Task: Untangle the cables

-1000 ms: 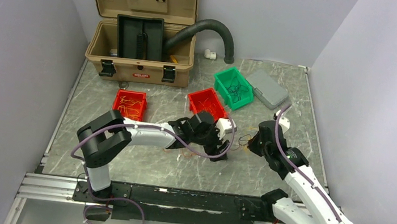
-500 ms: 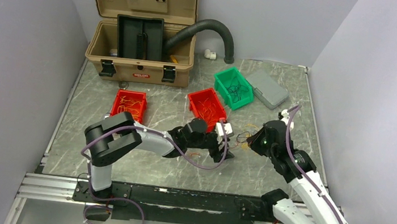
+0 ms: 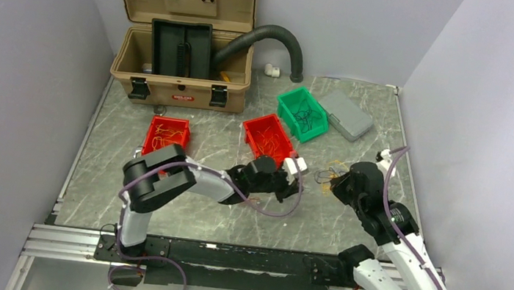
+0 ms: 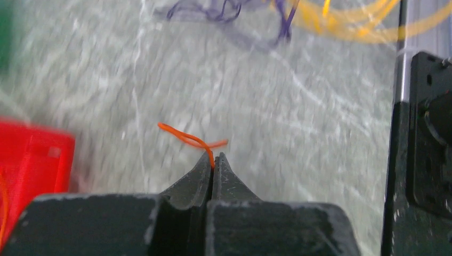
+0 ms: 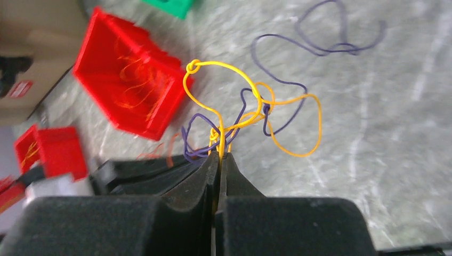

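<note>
My left gripper (image 4: 213, 158) is shut on one thin orange cable (image 4: 186, 138), whose loop sticks out just past the tips above the table. In the top view the left gripper (image 3: 294, 188) sits mid-table, close to the right gripper (image 3: 336, 184). My right gripper (image 5: 219, 156) is shut on a yellow cable (image 5: 229, 69) of a small tangle, in which yellow loops are wound through thin purple cables (image 5: 277, 114). The tangle (image 3: 327, 174) hangs between the two arms. A purple cable (image 5: 330, 42) hangs from it beyond.
A red bin (image 3: 268, 135) with orange wires stands just behind the left gripper, another red bin (image 3: 167, 134) further left. A green bin (image 3: 302, 112) and a grey box (image 3: 345, 114) are at the back right. The open tan toolbox (image 3: 178, 69) and black hose (image 3: 271, 36) fill the back.
The left gripper has gone from open to shut, pinching the orange cable, and has shifted right. The right arm has lifted, carrying the yellow-purple tangle.
</note>
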